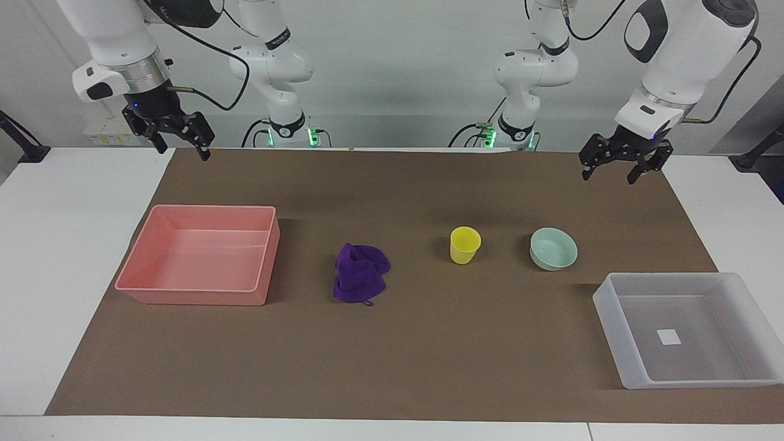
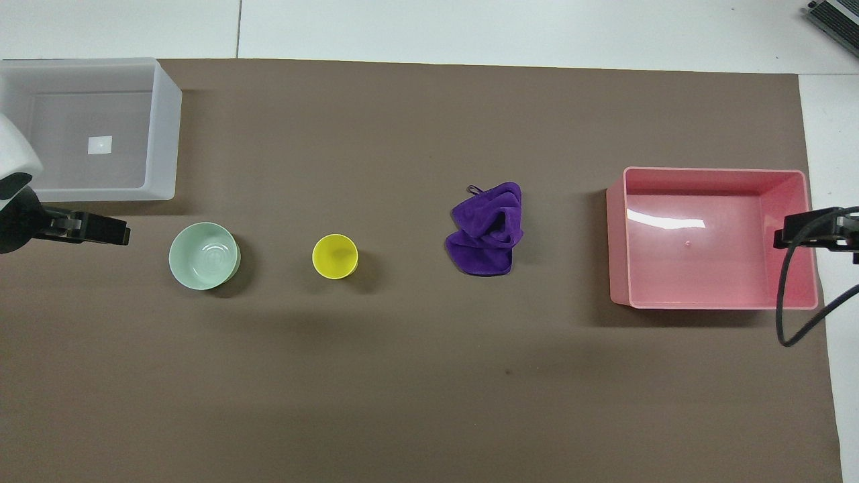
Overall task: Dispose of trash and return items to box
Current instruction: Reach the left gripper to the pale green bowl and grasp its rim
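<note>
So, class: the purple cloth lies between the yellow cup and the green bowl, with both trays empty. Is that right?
Not quite. The purple cloth lies between the yellow cup and the pink tray, as the facing view shows; the green bowl sits beside the cup. Both trays are empty.

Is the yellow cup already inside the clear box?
No, the yellow cup stands on the mat beside the mint bowl; the box holds nothing.
</note>
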You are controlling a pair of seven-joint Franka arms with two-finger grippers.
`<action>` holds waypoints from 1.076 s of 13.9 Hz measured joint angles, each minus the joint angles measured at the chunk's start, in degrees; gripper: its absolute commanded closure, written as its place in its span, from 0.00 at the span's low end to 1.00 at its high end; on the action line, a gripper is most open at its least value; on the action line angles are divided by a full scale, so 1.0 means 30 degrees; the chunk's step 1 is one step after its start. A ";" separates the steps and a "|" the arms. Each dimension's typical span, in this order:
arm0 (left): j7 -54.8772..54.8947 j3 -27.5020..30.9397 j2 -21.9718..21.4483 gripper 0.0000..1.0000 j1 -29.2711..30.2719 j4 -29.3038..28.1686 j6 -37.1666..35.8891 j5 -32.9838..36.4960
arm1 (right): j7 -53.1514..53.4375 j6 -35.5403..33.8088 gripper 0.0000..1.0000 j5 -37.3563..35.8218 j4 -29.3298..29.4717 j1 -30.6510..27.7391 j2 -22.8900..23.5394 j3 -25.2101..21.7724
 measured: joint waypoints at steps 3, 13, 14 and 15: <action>0.0044 0.0024 0.0006 0.00 0.0379 -0.1630 0.1784 0.0000 | 0.0000 0.0000 0.00 0.0000 0.0000 0.0000 0.0000 0.0000; 0.0046 0.0018 0.1300 0.00 0.0794 -0.7235 0.9296 -0.0030 | -0.0001 0.0000 0.00 0.0000 -0.0005 -0.0002 0.0000 0.0000; 0.0043 0.0015 0.1644 0.00 0.0803 -0.7525 1.0133 -0.0141 | -0.0001 0.0000 0.00 0.0000 -0.0006 -0.0009 0.0000 0.0000; 0.0043 0.0001 0.2008 0.00 0.0802 -0.7733 1.0876 -0.0311 | -0.0001 0.0000 0.00 0.0000 -0.0007 -0.0021 0.0000 -0.0001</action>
